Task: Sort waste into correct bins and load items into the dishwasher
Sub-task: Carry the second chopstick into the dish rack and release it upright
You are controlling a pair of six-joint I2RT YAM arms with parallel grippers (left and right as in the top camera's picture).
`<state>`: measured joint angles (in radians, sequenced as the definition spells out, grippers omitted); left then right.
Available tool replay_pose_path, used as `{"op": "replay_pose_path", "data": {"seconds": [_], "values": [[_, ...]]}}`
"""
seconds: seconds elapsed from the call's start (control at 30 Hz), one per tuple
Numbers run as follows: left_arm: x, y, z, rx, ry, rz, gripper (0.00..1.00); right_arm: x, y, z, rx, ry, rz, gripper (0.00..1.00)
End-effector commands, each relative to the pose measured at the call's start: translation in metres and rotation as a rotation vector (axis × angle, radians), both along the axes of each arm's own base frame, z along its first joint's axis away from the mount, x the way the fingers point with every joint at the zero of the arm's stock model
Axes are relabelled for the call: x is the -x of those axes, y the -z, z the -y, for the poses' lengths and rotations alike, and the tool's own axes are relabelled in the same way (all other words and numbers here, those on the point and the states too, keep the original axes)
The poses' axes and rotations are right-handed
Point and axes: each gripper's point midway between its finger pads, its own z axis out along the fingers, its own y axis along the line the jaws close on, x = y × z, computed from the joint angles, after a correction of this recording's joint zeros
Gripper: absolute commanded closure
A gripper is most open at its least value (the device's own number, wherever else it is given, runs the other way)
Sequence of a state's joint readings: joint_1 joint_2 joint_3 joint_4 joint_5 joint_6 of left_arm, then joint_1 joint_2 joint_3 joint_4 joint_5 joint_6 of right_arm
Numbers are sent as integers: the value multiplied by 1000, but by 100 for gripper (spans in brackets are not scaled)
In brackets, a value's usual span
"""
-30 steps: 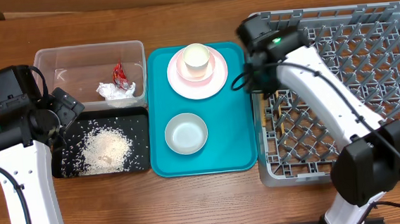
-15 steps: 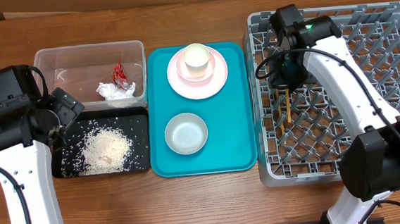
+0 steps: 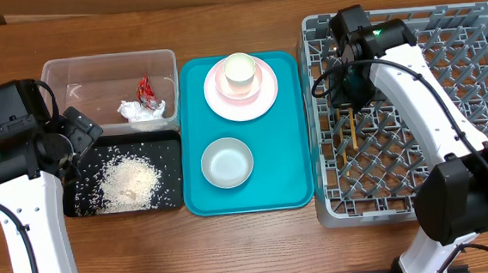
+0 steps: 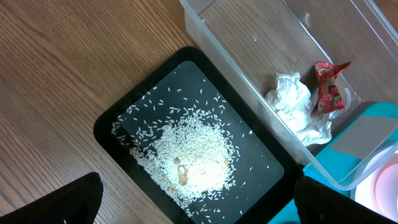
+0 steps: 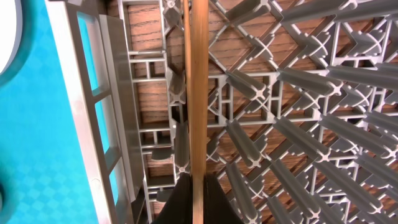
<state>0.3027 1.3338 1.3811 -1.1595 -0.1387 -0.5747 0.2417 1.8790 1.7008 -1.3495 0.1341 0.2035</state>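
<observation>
Left tool (image 4: 199, 205) spread wide, right tool (image 5: 194, 190) pinched tight.

Overhead top-down; wrists close, apparently downward.

worktop (image 3: 148, 246) was brown wood, grain showing, slight sheen | tub (image 3: 108, 58) was clear glossy plastic | black tray (image 4: 124, 118) was glossy plastic | teal tray (image 5: 37, 143) was plastic, fine diamond texture | dish rack (image 3: 448, 96) was matt grey plastic | chopsticks (image 5: 199, 93) were smooth bare wood | tissue (image 3: 141, 111) was crumpled white paper | wrapper (image 3: 146, 90) was shiny red
</observation>
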Motion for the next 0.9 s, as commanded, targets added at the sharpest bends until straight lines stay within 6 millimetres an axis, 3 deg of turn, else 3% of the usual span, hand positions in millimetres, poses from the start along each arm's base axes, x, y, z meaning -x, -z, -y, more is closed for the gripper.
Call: {"op": "replay_pose_path", "data": {"seconds": [0.0,0.2,0.53,0.87], "values": [[-3,-3,-1,6,-11,12,0,-3,-2,0,-3,-24,9,96],[-3,-3,-1,6,-11,12,0,1,12,13,70,-19,-3,96],[-3,-3,-1,6,-11,12,0,6,37,16,76,-7,-24,95],[-3,-3,-1,6,-11,12,0,10,42,17,79,-8,-39,87]]}}
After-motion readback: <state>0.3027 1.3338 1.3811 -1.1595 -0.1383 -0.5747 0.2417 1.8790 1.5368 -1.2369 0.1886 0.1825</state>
